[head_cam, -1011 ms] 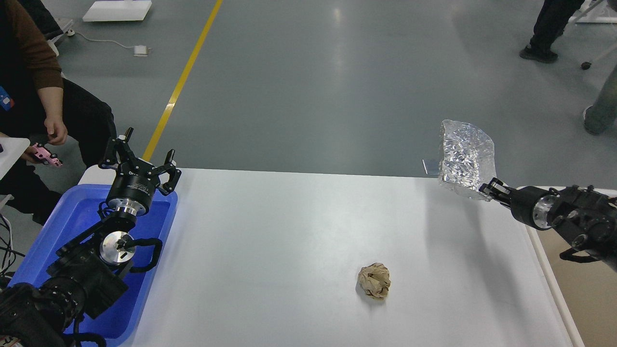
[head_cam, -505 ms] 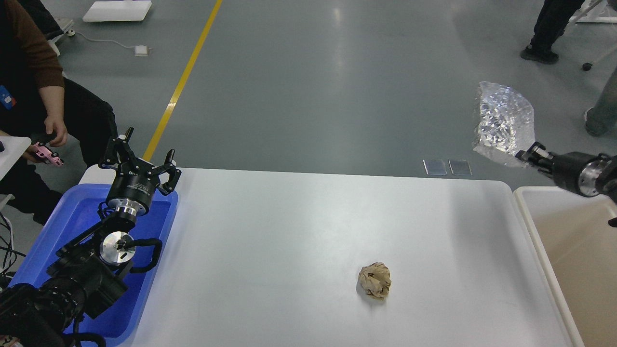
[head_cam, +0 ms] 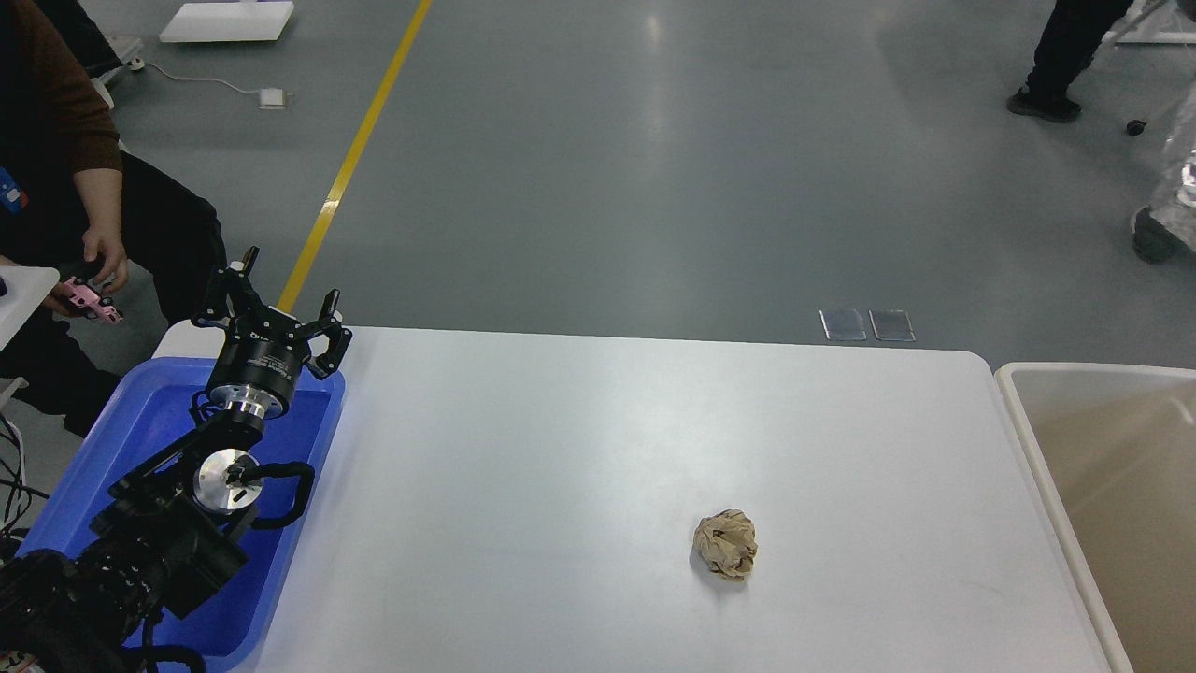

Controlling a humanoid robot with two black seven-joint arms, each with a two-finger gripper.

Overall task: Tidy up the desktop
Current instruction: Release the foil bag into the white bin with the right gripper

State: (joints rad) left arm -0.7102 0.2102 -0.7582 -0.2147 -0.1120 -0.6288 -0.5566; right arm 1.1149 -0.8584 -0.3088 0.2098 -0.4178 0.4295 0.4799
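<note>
- Crumpled paper ball (head_cam: 725, 545) alone on desktop (head_cam: 561, 449), toward right, nearer beige tub (head_cam: 1074, 467).
- Left gripper (head_cam: 277, 316) spread, empty, over blue tray (head_cam: 65, 495), well apart.
- Right gripper out of view; jaws unknowable.

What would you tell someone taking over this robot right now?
Left gripper: open, empty, over the blue tray.
Right gripper: out of view; a bit of foil shows at the right edge.
Desktop: only a paper ball lies on it, front right of centre.
Beige tub: beside the right edge.
Left to do: probably clear the paper ball.
</note>
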